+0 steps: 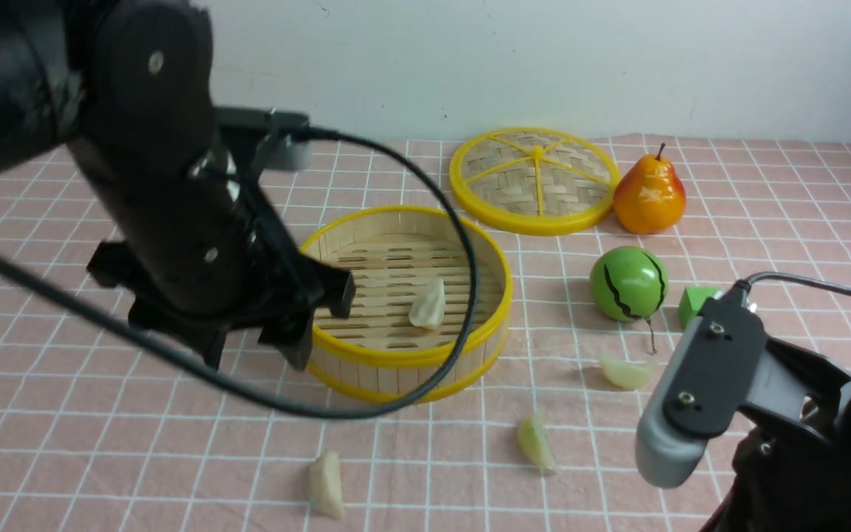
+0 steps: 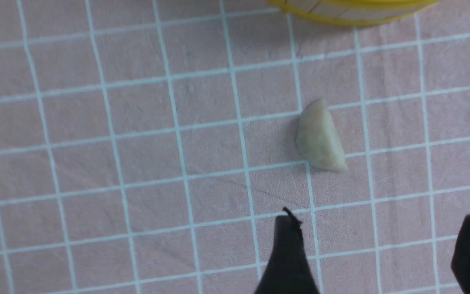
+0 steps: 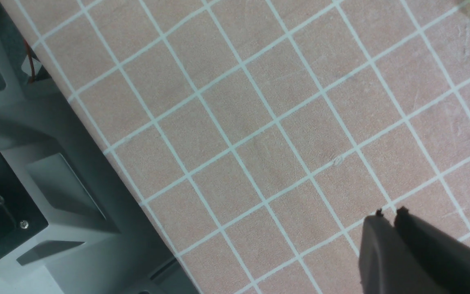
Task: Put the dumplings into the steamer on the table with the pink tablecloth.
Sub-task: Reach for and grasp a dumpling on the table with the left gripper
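One dumpling (image 1: 428, 303) lay inside the steamer (image 1: 405, 356), left of centre on the pink tablecloth (image 1: 765, 214). We counted three more dumplings (image 1: 536, 442) on the cloth, nearer and to the right. Our left claw (image 2: 380, 220) gaped empty beside the steamer's left rim, and our right claw (image 3: 390, 214) was pinched together, holding nothing.

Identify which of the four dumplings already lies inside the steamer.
The cream-white dumpling resting on the slatted floor of the steamer. The other three dumplings lie outside it on the pink tablecloth.
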Motion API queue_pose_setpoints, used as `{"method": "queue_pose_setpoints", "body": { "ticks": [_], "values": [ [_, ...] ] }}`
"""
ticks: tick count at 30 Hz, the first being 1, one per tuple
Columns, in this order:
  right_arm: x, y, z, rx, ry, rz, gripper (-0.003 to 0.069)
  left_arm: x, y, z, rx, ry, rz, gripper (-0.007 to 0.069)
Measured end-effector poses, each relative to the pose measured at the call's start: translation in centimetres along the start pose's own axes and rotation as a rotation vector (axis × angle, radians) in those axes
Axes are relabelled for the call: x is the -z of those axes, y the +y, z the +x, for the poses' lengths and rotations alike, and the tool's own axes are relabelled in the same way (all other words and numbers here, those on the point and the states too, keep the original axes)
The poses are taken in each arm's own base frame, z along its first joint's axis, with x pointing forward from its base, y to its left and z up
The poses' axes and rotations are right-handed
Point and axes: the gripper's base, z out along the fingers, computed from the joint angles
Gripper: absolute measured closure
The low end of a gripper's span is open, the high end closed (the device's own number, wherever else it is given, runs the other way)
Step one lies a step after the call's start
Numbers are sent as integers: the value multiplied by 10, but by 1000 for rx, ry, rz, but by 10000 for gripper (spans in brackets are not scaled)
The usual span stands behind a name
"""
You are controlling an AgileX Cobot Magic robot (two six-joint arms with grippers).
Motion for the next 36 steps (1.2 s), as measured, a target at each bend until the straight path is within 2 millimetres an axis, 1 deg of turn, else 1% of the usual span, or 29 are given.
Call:
{"method": "queue_pose_setpoints", "body": {
  "ticks": [1,2,3,4,5,7,13,14,16,18,20,23,26,32,33,36],
  "values": [
    [0,0,0,0,0,0,610,-3,0,1,-1,2,-1,123],
    [0,0,-1,-2,-8,-1,608,-22,4,12,49,-7,10,123],
    [0,0,-1,-2,-8,-1,608,-22,4,12,54,-7,10,123],
    [0,0,-2,-3,-15,-1,607,-39,6,20,83,-13,19,123],
    [0,0,-2,-4,-18,-2,606,-51,6,24,104,-10,20,123],
    [0,0,-2,-3,-18,-2,605,-68,7,28,126,-5,23,123],
    [0,0,-2,-3,-18,-2,599,-113,3,28,157,51,12,123],
    [0,0,-2,-3,-18,-2,599,-116,3,28,157,56,9,123],
    [0,0,-2,-3,-18,-2,596,-132,2,29,157,78,0,123],
    [0,0,-2,-3,-18,-2,594,-141,1,29,158,93,-4,127],
    [0,0,-2,-3,-18,-2,591,-148,1,30,151,107,-10,148],
    [0,0,-2,-3,-18,-2,587,-153,1,31,139,120,-19,186],
    [0,0,-2,-3,-19,-1,583,-153,1,30,118,106,-14,281],
    [0,-1,-4,-3,-38,5,577,-153,1,29,105,89,-6,412],
    [0,-1,-4,-3,-44,7,577,-153,1,29,96,89,-6,422],
    [0,-1,-4,-3,-46,8,574,-150,1,27,52,98,-18,422]
  ]
}}
